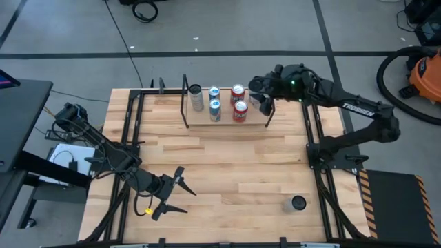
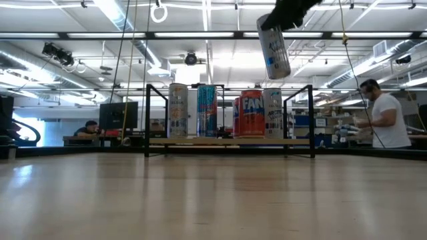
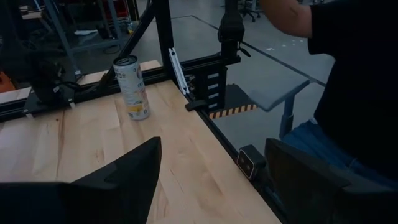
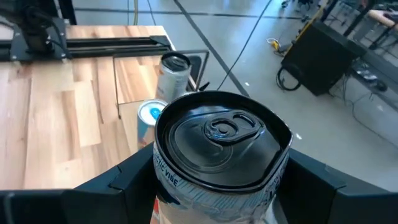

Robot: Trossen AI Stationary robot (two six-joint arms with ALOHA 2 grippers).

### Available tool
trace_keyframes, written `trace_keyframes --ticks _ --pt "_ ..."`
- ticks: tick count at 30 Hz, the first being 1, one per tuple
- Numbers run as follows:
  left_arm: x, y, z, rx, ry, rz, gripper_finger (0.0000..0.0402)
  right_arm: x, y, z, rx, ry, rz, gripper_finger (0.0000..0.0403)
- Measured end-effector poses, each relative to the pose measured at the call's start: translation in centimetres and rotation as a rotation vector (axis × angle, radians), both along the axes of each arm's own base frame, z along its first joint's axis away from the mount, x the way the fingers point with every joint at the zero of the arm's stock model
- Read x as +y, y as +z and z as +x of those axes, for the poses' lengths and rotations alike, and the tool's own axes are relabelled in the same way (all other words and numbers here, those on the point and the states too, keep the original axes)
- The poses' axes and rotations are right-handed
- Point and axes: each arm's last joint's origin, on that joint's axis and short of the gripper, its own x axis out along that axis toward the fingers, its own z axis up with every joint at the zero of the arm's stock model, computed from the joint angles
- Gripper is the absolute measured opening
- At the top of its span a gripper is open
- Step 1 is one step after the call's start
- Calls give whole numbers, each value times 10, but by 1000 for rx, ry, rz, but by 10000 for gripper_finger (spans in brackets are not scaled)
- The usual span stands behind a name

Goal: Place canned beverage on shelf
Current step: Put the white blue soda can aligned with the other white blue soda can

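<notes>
The desk (image 1: pixel 220 172) is light wood in pale and honey strips, with a black frame. The shelf (image 1: pixel 227 124) is the same pale wood between thin black uprights. On it stand two silver cans (image 2: pixel 177 110), two cans in light blue and white (image 2: pixel 207 110), and two cans in red-orange with white letters (image 2: pixel 251 113). The right gripper (image 4: pixel 217 180) is black, and its can (image 4: pixel 214 155) is white and grey with small dark print (the lid looks dark silver). One more can (image 3: pixel 132 87), pale with yellow marks, stands alone.
</notes>
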Motion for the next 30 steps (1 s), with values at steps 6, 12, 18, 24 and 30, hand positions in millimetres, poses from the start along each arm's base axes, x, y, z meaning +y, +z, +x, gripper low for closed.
trace_keyframes --ticks 6,12,18,24,30 --pt "0 0 0 0 0 0 286 -4 -43 -15 -76 -36 37 270" --pt "0 -1 0 4 0 5 286 -6 -89 -25 -150 -69 32 270" --pt "1 0 0 2 8 6 286 -9 -114 -30 -180 -91 35 271" --pt "2 0 1 -19 61 45 286 -14 -130 -34 -168 -109 44 271" --pt "2 0 1 -20 61 46 286 -19 -143 -39 -199 -100 62 271"
